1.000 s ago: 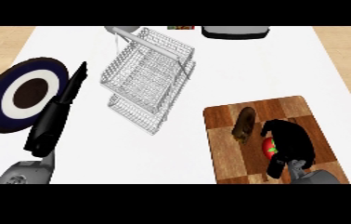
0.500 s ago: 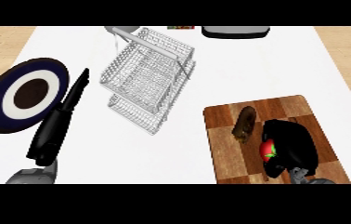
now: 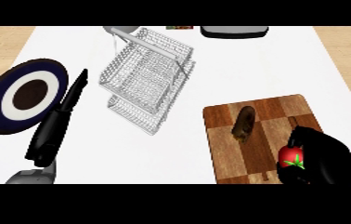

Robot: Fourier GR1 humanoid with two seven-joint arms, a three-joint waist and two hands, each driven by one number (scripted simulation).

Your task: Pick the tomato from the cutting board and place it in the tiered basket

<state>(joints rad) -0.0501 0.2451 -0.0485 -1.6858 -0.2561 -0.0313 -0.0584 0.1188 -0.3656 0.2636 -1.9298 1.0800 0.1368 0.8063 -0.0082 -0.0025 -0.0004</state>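
Tomato (image 3: 293, 157) now sits inside the curl of the right hand (image 3: 316, 159) at the near right edge of the cutting board (image 3: 240, 165); a second ago the hand was only closing over it. Judged: grasp made, lift and carry to the basket remain.

Largest to smallest:
- Tiered basket (image 3: 147, 79), wire, both tiers hold nothing.
- Plate (image 3: 27, 95), far left, nothing on it.
- Brown item (image 3: 244, 124) on the board, untouched; cannot identify it.

Left hand (image 3: 60, 121) rests fingers straight beside the plate.
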